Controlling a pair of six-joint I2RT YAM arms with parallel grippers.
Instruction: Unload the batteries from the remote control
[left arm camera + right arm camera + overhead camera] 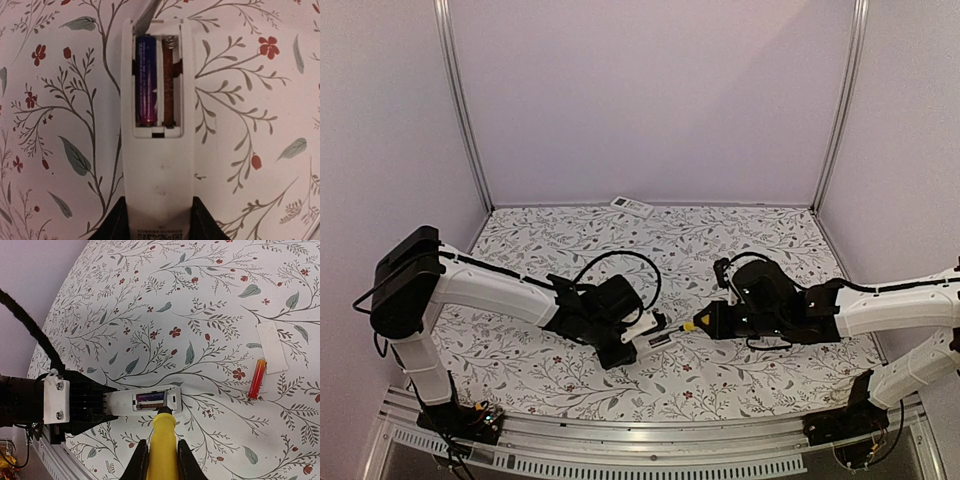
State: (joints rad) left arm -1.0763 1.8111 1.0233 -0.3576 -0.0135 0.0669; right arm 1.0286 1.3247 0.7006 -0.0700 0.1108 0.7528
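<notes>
My left gripper (159, 222) is shut on the slim white remote control (159, 175), which lies back up on the table. Its compartment is open. A dark purple battery (146, 80) sits in the left slot. The right slot shows a spring (170, 44) and a reddish-brown strip. My right gripper (161, 452) is shut on a yellow-handled screwdriver (163, 440), its tip at the far end of the compartment (151, 400). A reddish battery (257, 378) lies loose on the table to the right. In the top view the two grippers (630, 338) (712, 322) meet at the remote (656, 338).
A white battery cover (271, 346) lies beside the reddish battery. A broader white remote (631, 206) lies at the back wall. The floral table cover (770, 240) is walled on three sides. A black cable (30, 325) loops over the left arm.
</notes>
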